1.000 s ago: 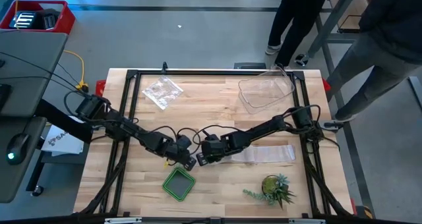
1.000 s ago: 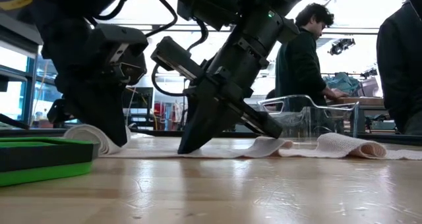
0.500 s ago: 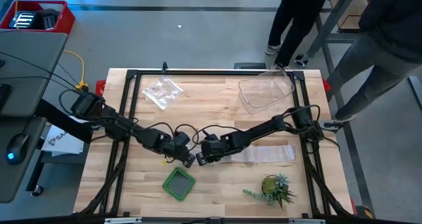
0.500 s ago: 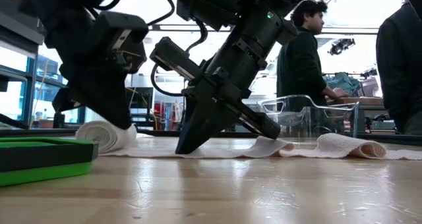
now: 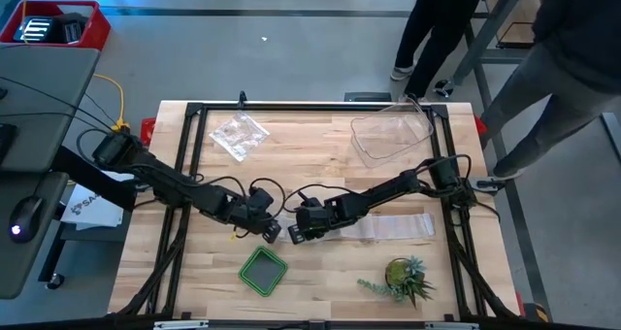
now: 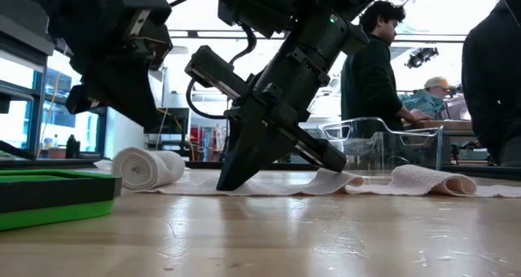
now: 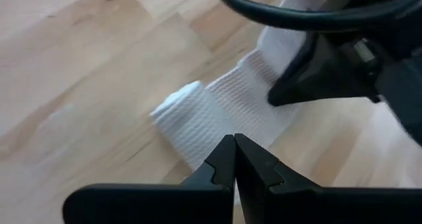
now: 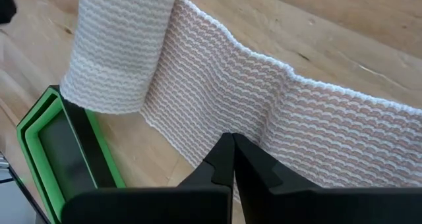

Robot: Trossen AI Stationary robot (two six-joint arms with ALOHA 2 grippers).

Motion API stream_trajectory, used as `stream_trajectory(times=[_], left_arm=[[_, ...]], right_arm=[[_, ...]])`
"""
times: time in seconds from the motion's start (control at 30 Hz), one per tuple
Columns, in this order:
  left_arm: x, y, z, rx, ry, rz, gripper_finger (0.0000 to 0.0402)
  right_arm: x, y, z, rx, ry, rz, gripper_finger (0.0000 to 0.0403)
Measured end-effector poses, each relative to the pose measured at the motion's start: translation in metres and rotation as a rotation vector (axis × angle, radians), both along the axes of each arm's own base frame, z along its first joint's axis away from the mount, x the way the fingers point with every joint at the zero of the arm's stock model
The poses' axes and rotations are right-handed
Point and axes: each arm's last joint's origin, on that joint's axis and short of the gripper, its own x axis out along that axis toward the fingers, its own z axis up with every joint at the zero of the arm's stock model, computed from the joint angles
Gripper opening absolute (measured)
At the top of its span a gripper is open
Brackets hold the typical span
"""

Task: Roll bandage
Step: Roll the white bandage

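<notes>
Partly rolled bandage (image 6: 146,167) at centre-left, loose beside clenched left gripper (image 6: 142,118); clenched right gripper (image 6: 228,182) pinning strip. Likely to unroll, nothing gripping it.

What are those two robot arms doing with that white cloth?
They are rolling up a bandage on the wooden table. One end is already wound into a small roll; the rest lies flat as a long strip. The right gripper, fingers shut, presses its tip down on the strip beside the roll. The left gripper, also shut, hangs just above the roll without touching it. People stand behind the table.
</notes>
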Motion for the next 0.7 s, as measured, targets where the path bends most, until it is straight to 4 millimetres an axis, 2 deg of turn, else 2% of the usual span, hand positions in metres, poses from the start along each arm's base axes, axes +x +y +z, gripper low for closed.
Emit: stream_trajectory(times=[0.27, 0.53, 0.7], left_arm=[[-0.011, -0.008, -0.009, 0.013, 0.085, 0.012, 0.0], [-0.032, -0.003, -0.046, -0.136, 0.082, 0.141, 0.0], [-0.034, 0.004, -0.055, -0.206, 0.021, 0.195, 0.0]], right_arm=[[0.0, 0.0, 0.0, -0.001, 0.003, 0.0, 0.0], [0.0, 0.0, 0.0, -0.001, 0.003, 0.0, 0.0], [0.0, 0.0, 0.0, -0.001, 0.002, 0.0, 0.0]])
